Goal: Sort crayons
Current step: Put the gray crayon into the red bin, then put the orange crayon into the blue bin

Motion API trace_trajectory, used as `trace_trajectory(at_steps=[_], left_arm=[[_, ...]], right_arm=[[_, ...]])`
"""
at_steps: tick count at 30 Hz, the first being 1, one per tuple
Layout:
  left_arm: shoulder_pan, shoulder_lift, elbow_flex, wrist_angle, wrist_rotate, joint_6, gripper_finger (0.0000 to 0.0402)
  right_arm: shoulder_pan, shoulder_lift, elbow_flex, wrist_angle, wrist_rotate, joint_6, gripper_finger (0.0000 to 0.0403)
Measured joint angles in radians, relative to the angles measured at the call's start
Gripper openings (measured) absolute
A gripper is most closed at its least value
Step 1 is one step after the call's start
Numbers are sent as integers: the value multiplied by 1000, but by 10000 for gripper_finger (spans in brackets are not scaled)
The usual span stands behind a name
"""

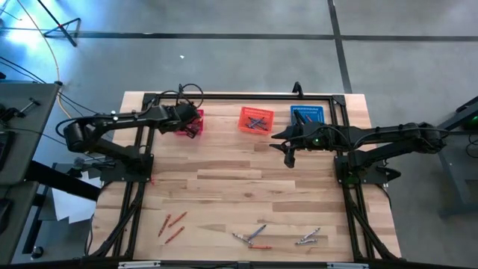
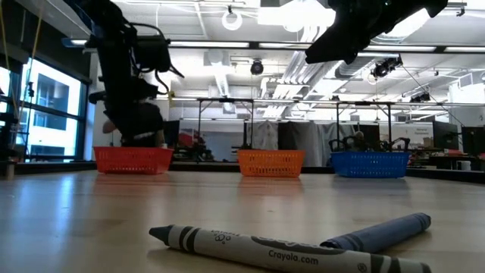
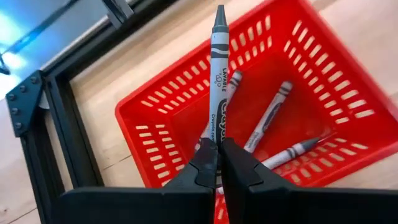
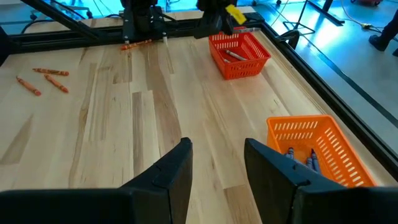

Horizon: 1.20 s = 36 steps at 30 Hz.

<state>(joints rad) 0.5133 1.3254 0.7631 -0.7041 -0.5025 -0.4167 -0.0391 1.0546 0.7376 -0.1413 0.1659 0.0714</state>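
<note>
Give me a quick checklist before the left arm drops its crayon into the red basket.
1. Left gripper shut on the grey crayon: ok.
2. Gripper above the red basket: ok.
3. Crayons already in that basket are grey too: ok.
4. Right gripper open, empty, away from the red basket: ok.
5. Loose crayons remain on the table's near side: ok, more to sort.
6. Height above basket floor: cannot tell.

We see a grey crayon pinched upright between the left gripper's closed jaws; three more grey crayons lie below them.
</note>
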Motion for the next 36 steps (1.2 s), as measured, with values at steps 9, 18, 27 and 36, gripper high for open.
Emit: trace_trajectory(at_steps=[9,18,27,36], left_arm=[[61,19,0,5,57,37,0],[61,18,0,14,78,105,35],[61,18,0,21,75,95,89],[16,-36,37,35,80,98,99]], right_arm=[[0,0,0,-4,0,0,139],[0,0,0,-20,0,0,139],[0,0,0,-35,0,0,139],[0,0,0,-36,0,7,139]])
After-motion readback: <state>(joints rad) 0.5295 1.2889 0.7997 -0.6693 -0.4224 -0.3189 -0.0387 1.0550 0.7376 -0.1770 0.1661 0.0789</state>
